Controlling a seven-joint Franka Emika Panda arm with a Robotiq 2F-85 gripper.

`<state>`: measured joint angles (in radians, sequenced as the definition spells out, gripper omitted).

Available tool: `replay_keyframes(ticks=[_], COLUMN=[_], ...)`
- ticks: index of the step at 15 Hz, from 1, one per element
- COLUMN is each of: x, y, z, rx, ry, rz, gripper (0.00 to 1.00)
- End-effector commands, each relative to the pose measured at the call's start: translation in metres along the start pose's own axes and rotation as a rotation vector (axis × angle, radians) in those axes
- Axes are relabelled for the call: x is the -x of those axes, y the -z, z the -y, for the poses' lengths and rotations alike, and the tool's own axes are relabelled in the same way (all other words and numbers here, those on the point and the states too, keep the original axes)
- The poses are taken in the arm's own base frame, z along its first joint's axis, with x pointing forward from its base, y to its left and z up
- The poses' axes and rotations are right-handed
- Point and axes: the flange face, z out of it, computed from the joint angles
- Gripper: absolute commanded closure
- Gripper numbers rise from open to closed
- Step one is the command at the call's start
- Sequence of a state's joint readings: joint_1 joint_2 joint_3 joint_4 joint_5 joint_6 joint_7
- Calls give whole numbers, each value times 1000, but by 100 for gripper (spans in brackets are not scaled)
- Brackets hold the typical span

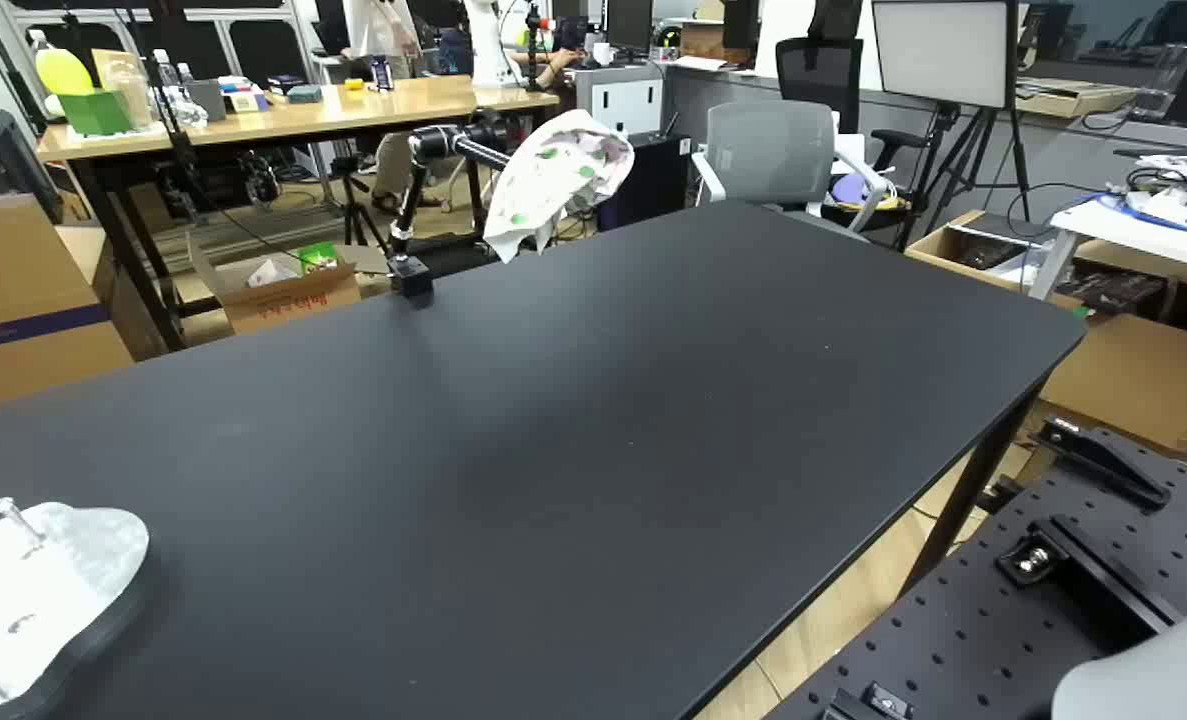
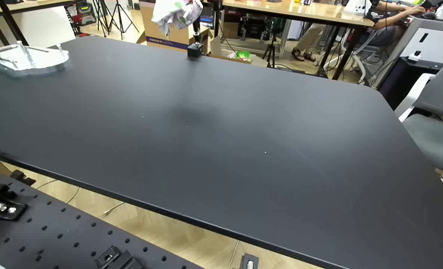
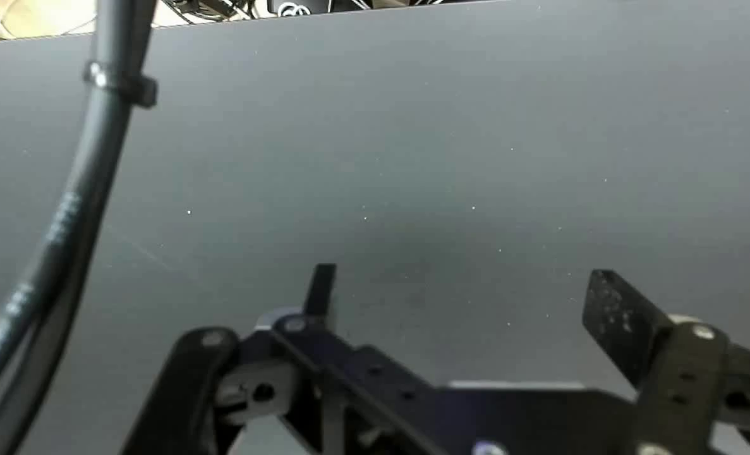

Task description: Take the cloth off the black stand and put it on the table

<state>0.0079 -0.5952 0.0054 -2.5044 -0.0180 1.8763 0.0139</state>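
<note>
A white cloth with green and pink spots [image 1: 560,172] hangs over the end of the arm of a black stand [image 1: 415,205]. The stand's base is fixed at the far edge of the black table [image 1: 593,430]. In an exterior view the cloth [image 2: 177,14] is cut off by the top edge, and the stand's base [image 2: 195,50] shows below it. My gripper [image 3: 464,272] shows only in the wrist view. It is open and empty, with the bare tabletop [image 3: 412,114] below it. The cloth and the stand are out of the wrist view.
A white board with metal pegs [image 1: 63,560] lies on the table, also visible in an exterior view [image 2: 31,59]. A black perforated mounting plate [image 1: 943,630] is beside the table's near edge. A grey chair [image 1: 768,150] stands past the table's end. A cable [image 3: 90,183] crosses the wrist view.
</note>
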Motion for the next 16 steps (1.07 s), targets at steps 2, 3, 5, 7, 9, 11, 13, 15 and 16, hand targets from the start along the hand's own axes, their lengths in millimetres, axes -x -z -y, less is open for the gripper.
replay_keyframes(ticks=[2, 3, 5, 7, 9, 11, 13, 15, 16], x=[0, 0, 0, 0, 0, 0, 0, -13, -21], y=[0, 0, 0, 0, 0, 0, 0, -2, -2], z=[0, 0, 0, 0, 0, 0, 0, -5, -9], rx=[0, 0, 0, 0, 0, 0, 0, 36, 41], ry=[0, 0, 0, 0, 0, 0, 0, -66, -95], rz=[1, 1, 1, 1, 1, 1, 1, -55, -94], gripper=[0, 0, 0, 0, 0, 0, 0, 0, 0])
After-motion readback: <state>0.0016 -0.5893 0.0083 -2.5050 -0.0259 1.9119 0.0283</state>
